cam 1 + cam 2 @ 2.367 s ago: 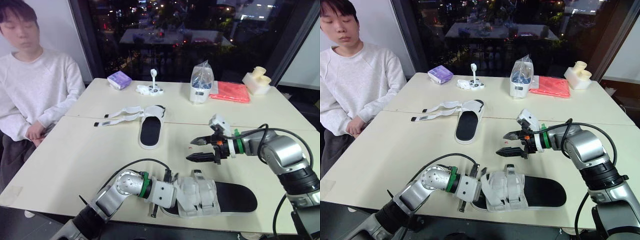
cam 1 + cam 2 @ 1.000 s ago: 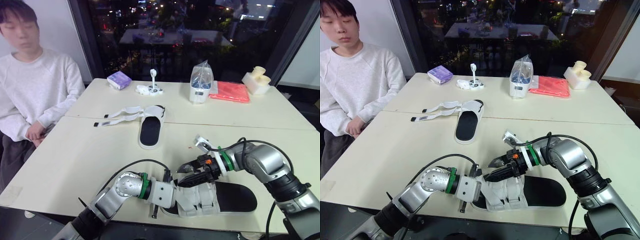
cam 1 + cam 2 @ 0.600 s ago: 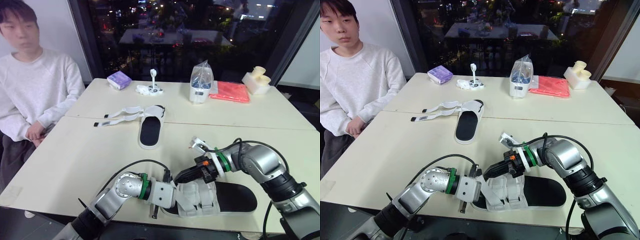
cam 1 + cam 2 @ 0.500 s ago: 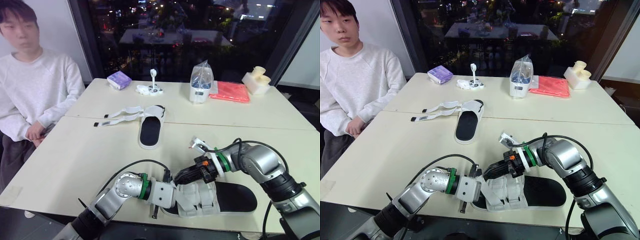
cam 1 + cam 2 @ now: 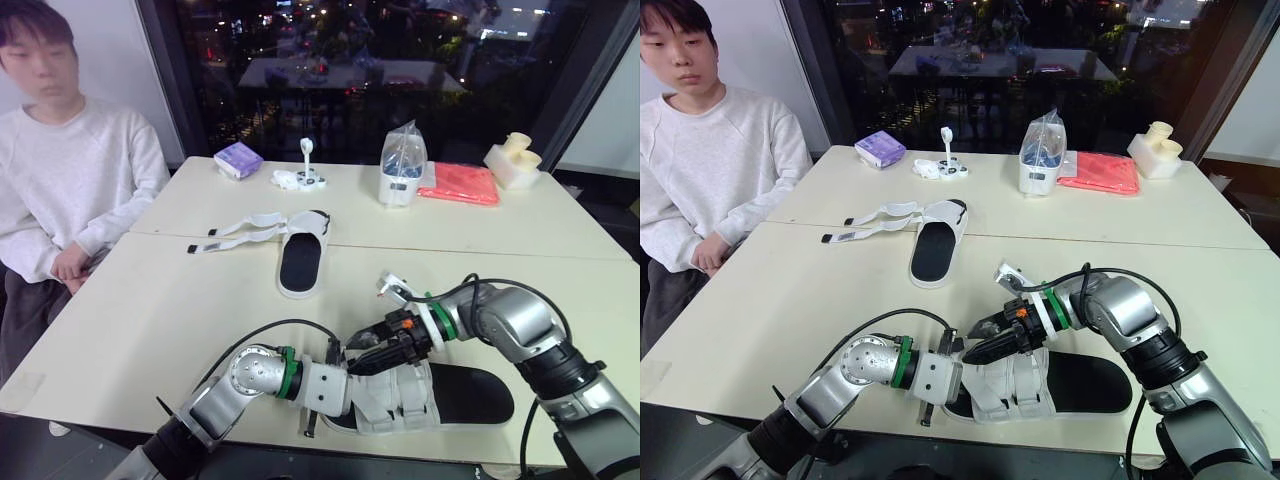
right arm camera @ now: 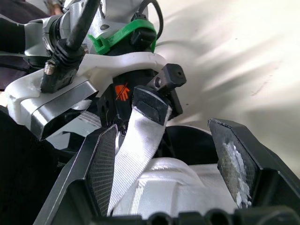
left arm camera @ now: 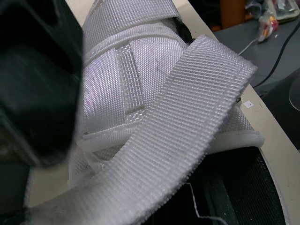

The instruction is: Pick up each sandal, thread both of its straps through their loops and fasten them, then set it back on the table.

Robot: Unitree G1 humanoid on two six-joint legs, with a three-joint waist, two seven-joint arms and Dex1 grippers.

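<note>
Strap work on the white-strapped sandal with the black footbed (image 5: 455, 395), lying along the near edge of the tabletop (image 5: 150, 320), is the step I judge to be in hand. My left pincer (image 6: 157, 101) is closed on the end of one white woven strap (image 6: 136, 150) and holds it lifted off the upper. My right pincer (image 5: 356, 357) stands part open just above the upper, one pad (image 6: 105, 159) on each side of that strap, holding nothing. To do this well I should close on the strap low down, near the upper and clear of my left fingertips, so the hand-over leaves no slack. Then I should pull along the strap's own line and press it flat, not skewed. Whether it is already through its loop I cannot tell. The second sandal of the same make (image 5: 300, 262), its straps loose, lies toward the middle of the tabletop, left of centre.
</note>
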